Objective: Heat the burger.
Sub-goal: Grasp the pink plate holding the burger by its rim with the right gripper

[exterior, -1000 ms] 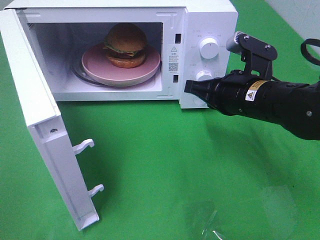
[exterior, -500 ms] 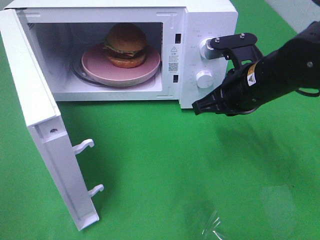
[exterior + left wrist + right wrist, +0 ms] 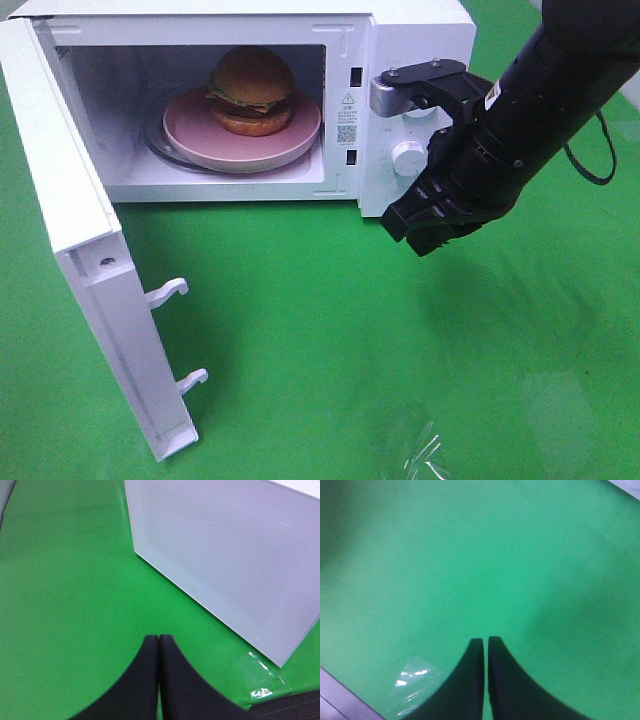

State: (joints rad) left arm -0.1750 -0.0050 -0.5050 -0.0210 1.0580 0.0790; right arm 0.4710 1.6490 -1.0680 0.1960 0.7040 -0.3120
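Nearest, the white hinged microwave door (image 3: pixel 90 260) is standing wide open. Past it, the black right gripper (image 3: pixel 421 238), fingers pressed together and empty, is now tilting down over the green cloth mat (image 3: pixel 300 330), having swung off the control panel of the white microwave oven (image 3: pixel 415 30). Farthest, the small golden-bun burger (image 3: pixel 250 88) is resting on the round pink plate (image 3: pixel 300 135) inside the cavity. Loading appears complete; closing the door is pending.

Evenly lit green cloth (image 3: pixel 320 330) covers the surface, a glossy clear patch (image 3: pixel 425 455) near its front.
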